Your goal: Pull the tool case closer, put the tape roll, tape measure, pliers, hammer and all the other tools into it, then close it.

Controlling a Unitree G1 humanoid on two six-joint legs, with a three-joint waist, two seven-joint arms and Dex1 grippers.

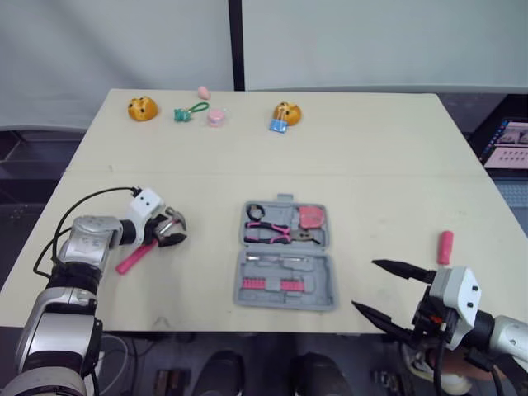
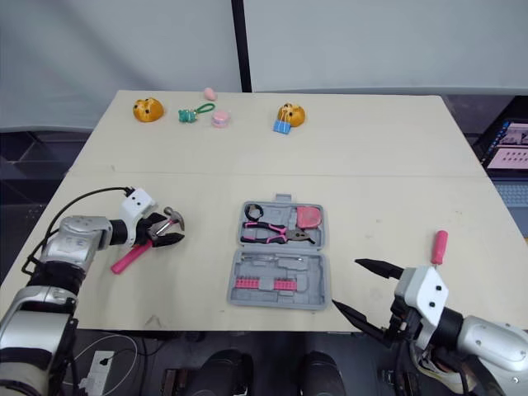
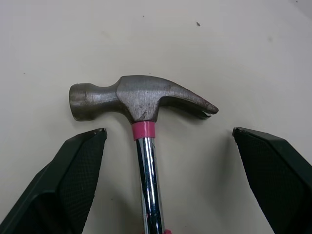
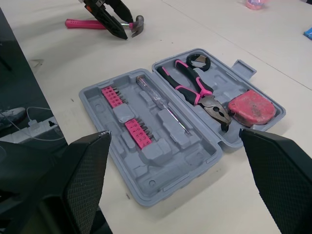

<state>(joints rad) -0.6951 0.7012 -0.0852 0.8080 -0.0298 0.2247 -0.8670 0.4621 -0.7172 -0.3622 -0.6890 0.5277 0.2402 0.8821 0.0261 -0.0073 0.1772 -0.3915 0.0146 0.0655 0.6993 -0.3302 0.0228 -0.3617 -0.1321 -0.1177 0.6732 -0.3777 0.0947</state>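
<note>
Right tool wrist view: screwdriver in case.

Silver-grey arms, white wrist blocks, black cross-hatched jaws, looping black cable

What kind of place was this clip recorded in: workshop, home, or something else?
Probably a lab or test room, not a working workshop: a plain beige table before grey panels, a computer screen off to the robot's right, and small toys lined along the table's far edge.
</note>
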